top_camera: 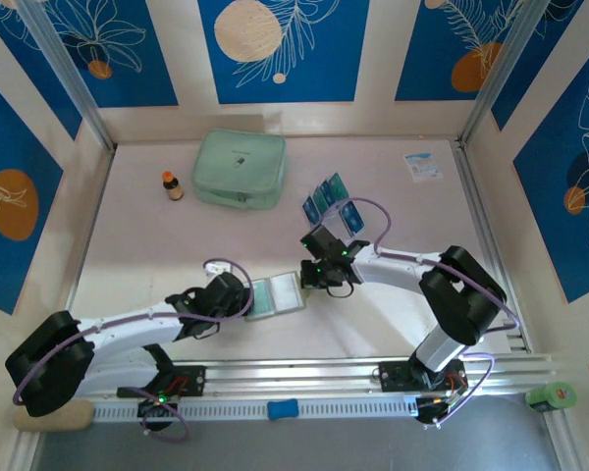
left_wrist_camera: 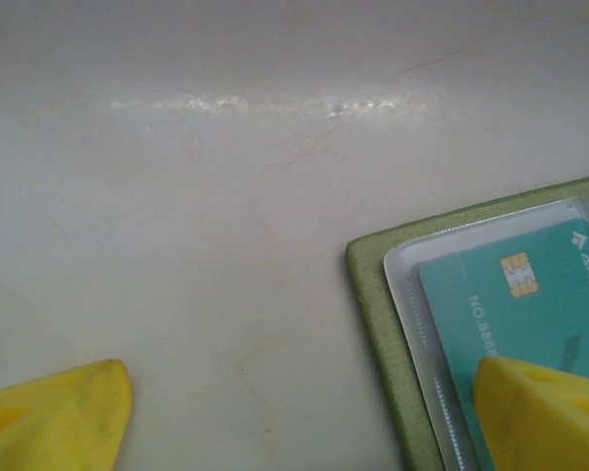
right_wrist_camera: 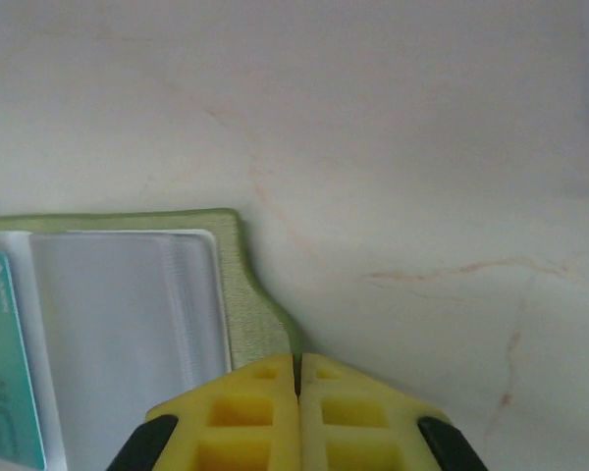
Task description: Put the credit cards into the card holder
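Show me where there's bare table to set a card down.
Free: the table left of centre, between small bottle and left arm; also right, between the paper packet and right arm. Crowded: the middle, where left gripper and right gripper meet at the card holder, credit cards behind.

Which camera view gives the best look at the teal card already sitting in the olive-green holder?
Left wrist: the teal chip card lies close up in a clear sleeve of the olive-green card holder, chip and print visible. Right wrist catches just a sliver of it at its left edge; top external shows a small teal patch.
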Robot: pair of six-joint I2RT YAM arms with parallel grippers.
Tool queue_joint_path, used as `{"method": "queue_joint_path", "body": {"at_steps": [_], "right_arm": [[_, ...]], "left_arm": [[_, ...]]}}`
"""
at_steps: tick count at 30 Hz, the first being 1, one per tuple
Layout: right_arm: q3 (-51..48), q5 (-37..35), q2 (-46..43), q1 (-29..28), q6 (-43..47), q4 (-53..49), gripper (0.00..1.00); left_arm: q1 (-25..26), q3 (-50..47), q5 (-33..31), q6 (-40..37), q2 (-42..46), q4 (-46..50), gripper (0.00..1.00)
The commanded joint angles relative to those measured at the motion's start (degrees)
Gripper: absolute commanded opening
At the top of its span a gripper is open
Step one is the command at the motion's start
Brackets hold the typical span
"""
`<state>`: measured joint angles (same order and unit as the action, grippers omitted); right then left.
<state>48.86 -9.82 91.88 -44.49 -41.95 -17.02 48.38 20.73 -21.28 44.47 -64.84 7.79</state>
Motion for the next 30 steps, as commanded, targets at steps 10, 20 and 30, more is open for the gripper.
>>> {"method": "queue_joint_path", "body": {"at_steps": [10, 20, 30], "right_arm": [[-8.12, -1.43, -9.41, 1.77, -4.52, -0.56, 0.07], [-4.99, 0.37, -15.37, 1.88, -3.44, -2.27, 0.32], [-1.09, 6.07, -8.26, -2.18, -4.62, 5.53, 0.00]], "left_arm": [[-0.56, 4.73, 2.04, -2.37, -0.53, 0.20, 0.90], [-0.54, 3.19, 1.44, -1.98, -1.13, -0.10, 0.90], [-0.54, 1.52, 0.77, -1.67, -1.34, -0.45, 0.90]]}}
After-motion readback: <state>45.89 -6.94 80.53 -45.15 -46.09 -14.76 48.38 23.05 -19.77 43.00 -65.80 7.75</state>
